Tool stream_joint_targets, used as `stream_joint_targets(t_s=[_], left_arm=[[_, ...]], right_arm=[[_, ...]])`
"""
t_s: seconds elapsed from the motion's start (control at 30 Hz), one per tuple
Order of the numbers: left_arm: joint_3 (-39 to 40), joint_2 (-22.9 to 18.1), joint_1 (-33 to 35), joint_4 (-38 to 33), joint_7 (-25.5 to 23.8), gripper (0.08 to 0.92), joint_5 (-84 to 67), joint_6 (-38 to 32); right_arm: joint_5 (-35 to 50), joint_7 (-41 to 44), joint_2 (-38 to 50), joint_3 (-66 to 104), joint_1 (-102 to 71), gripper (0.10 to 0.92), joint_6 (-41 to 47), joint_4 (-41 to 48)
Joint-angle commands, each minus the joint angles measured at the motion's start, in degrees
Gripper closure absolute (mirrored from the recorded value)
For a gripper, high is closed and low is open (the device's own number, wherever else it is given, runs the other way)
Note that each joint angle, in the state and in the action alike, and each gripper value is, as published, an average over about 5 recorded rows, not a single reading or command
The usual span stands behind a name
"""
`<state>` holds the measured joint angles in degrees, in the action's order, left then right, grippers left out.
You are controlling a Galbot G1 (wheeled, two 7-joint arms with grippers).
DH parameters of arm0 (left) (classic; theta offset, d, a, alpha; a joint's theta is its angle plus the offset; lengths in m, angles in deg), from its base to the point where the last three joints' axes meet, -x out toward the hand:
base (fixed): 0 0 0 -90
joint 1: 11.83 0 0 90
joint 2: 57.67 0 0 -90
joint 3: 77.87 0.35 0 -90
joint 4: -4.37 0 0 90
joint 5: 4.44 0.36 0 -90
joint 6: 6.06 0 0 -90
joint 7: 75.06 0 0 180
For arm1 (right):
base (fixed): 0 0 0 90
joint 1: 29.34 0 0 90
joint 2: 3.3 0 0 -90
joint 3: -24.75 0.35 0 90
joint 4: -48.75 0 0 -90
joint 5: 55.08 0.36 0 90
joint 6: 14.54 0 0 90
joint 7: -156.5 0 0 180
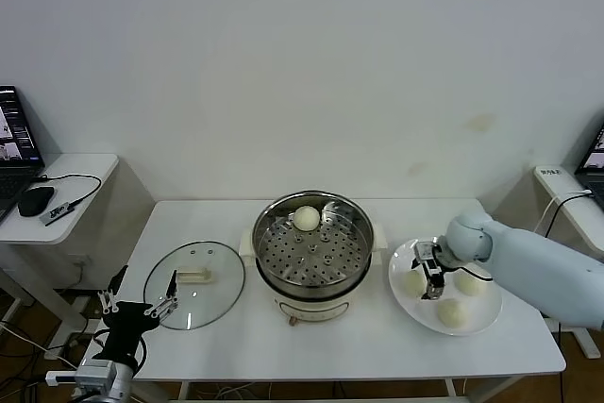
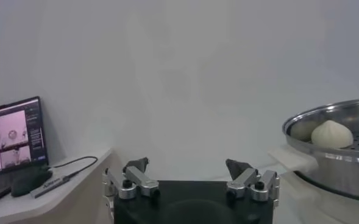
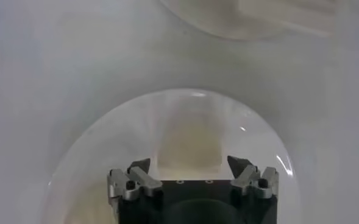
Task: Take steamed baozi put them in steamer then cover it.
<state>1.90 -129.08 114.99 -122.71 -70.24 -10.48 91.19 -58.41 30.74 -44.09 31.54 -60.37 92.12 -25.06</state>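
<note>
One pale baozi (image 1: 306, 218) is seen on the perforated tray at the back of the open steel steamer (image 1: 312, 254). Three more baozi (image 1: 453, 312) are left on the plate to its right. The glass cover (image 1: 194, 284) is laid flat to its left, handle up.

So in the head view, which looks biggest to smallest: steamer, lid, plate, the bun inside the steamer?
1. steamer
2-3. plate and lid: they look about alike, too close to rank
4. bun, by far the smallest
</note>
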Motion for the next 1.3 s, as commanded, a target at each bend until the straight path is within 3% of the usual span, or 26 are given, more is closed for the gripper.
stream_joint_targets(t_s=[0.03, 0.4, 0.83, 1.07, 1.3], left_arm=[[0.0, -0.2, 0.0, 0.2, 0.1, 0.177, 0.1, 0.0], [0.0, -0.5, 0.0, 0.0, 0.2, 0.177, 0.1, 0.0], [0.7, 0.1, -0.3, -1.0, 0.2, 0.177, 0.1, 0.2], [0.8, 0.7, -0.7, -1.4, 0.1, 0.177, -0.2, 0.4], [0.5, 0.5, -0.8, -1.3, 0.0, 0.177, -0.2, 0.4]], right_arm=[[-0.6, 0.0, -1.8, 1.5, -1.8, 0.315, 0.3, 1.7], [0.2, 1.6, 2.0, 1.6, 2.7, 0.486, 0.5, -0.8], [11.5, 2.7, 9.2, -11.4, 29.6, 0.494, 3.2, -9.5], [21.5, 0.2, 2.1, -21.3, 44.9, 0.483, 7.7, -14.8], [30.7, -4.7, -9.7, -20.6, 43.1, 0.482, 13.5, -16.1]])
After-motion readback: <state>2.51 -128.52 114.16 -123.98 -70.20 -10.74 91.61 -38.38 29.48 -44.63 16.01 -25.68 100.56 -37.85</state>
